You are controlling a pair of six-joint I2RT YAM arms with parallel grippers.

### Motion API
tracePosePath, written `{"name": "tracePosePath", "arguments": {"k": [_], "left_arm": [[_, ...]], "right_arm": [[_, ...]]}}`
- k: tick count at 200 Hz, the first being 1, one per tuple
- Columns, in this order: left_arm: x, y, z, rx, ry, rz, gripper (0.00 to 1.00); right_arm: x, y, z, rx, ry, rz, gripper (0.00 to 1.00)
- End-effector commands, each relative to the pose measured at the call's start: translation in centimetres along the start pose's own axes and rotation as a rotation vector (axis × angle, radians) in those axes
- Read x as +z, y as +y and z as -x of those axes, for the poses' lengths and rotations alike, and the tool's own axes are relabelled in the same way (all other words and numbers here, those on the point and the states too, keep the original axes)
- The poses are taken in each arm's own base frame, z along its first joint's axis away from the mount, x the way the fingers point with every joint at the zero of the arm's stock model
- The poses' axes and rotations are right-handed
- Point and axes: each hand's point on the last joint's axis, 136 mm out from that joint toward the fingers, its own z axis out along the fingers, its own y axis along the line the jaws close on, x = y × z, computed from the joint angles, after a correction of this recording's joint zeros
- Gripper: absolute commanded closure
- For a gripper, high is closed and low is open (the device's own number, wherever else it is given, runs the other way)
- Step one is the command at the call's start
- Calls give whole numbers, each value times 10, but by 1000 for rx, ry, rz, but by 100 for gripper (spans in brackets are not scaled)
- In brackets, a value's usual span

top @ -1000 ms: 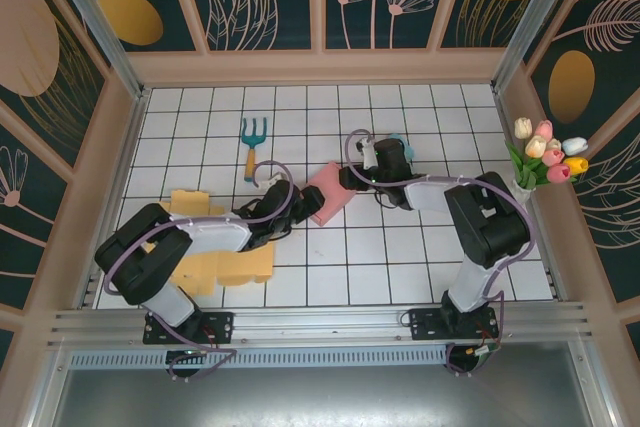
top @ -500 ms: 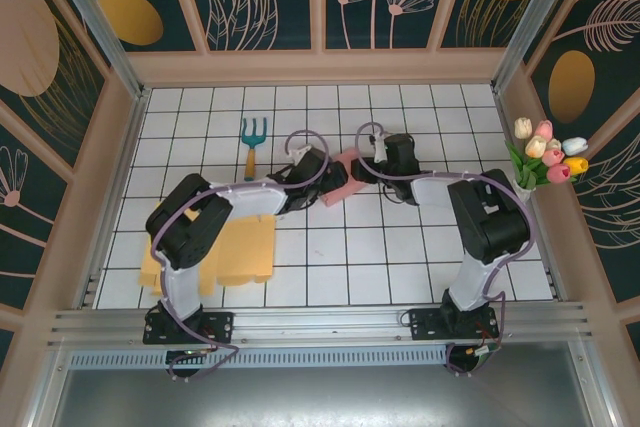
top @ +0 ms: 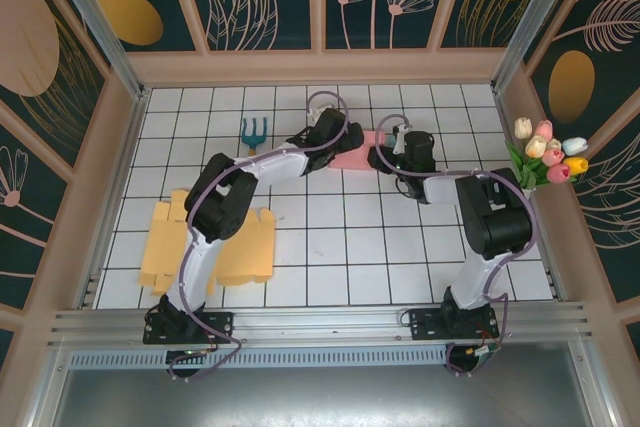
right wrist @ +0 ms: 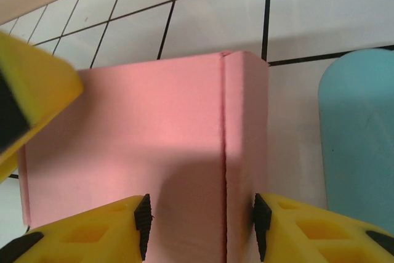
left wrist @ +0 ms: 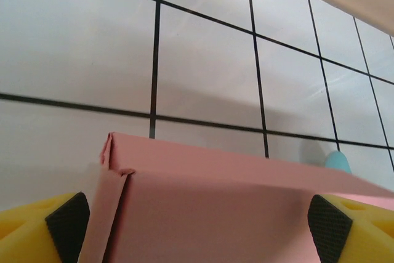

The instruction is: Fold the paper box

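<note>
Pink box point(top: 352, 155) slid rearward, left claw point(left wrist: 200, 226) straddling it, right claw point(right wrist: 200, 223) opposite

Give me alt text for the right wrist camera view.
A pink paper box with a vertical crease sits between the right claw's yellow fingers, against a white tiled table. A light blue rounded object lies beside it at the frame's right edge.
</note>
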Motion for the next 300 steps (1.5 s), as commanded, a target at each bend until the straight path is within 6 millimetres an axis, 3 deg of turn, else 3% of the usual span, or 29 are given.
{"name": "tracePosePath", "arguments": {"k": [1,41,95,118,140,156,176,193,213,235,255,274,300], "left_arm": [[17,0,-9,39,49,8,7],[31,3,-4,26,47,22,7],[32,5,0,19,45,35,6],[29,11,7,36,42,54,5],[15,21,22,52,29,89,5],[-9,25,37,70,-12,112,4],[-55,26,53,84,-76,105,5],[-102,32,64,85,-139,99,5],[-160,59,65,81,-196,145,5],[-215,106,51,43,-259,231,4],[-250,152,20,2,-278,269,2],[-268,169,-4,-33,-260,217,2],[-288,184,-23,-79,-240,189,2]], "right_arm": [[5,11,19,3,-61,55,50],[12,1,34,-35,-77,3,49],[20,-17,46,-20,-60,-59,47],[13,-22,51,-25,-84,-98,47],[-8,-20,63,-33,-140,-130,47],[-26,-15,70,-21,-163,-140,46],[-50,-3,69,-5,-192,-133,47],[-69,16,58,-6,-200,-105,47],[-86,46,33,-31,-179,-47,46],[-87,95,-7,-78,-102,77,46],[-78,136,-53,-117,2,164,46],[-69,173,-91,-146,91,263,46],[-55,222,-117,-245,188,415,46]]}}
